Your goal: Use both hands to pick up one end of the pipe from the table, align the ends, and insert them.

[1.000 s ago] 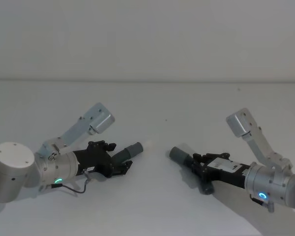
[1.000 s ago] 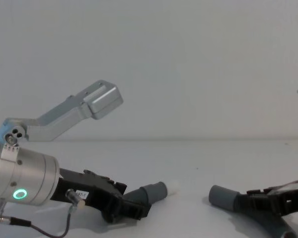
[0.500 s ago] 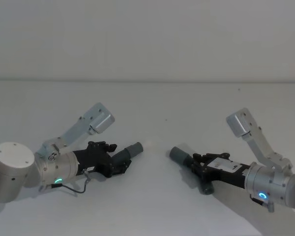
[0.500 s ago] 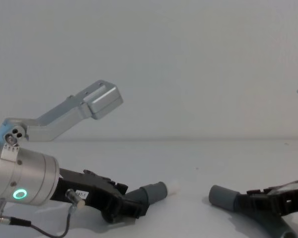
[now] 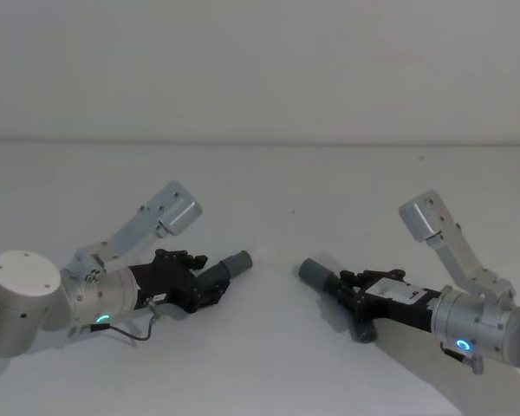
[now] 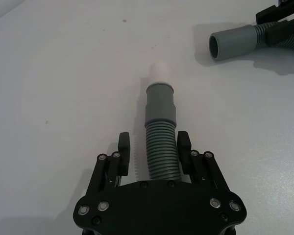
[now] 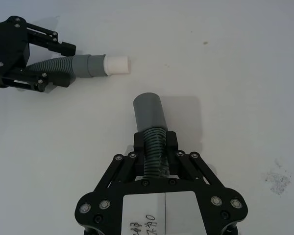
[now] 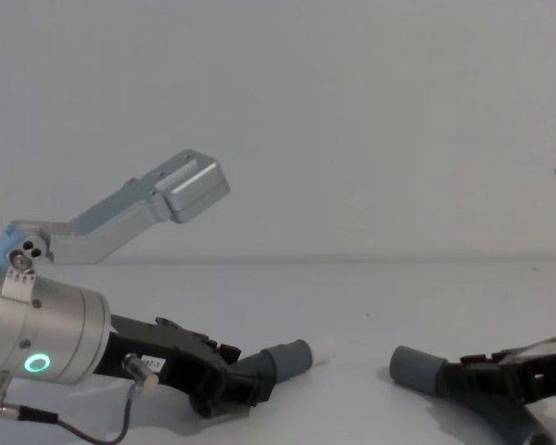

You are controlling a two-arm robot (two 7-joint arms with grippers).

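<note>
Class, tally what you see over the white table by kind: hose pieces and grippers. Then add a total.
Hose pieces: 2 (white-tipped piece, plain-cuffed piece)
Grippers: 2 (left gripper, right gripper)
Total: 4

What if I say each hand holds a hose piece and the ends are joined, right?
No. Only the right hand holds a hose piece, and the ends are apart; the right wrist view shows table between them.

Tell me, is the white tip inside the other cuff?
Out: the white tip and the open cuff lie apart, bare table between.
</note>
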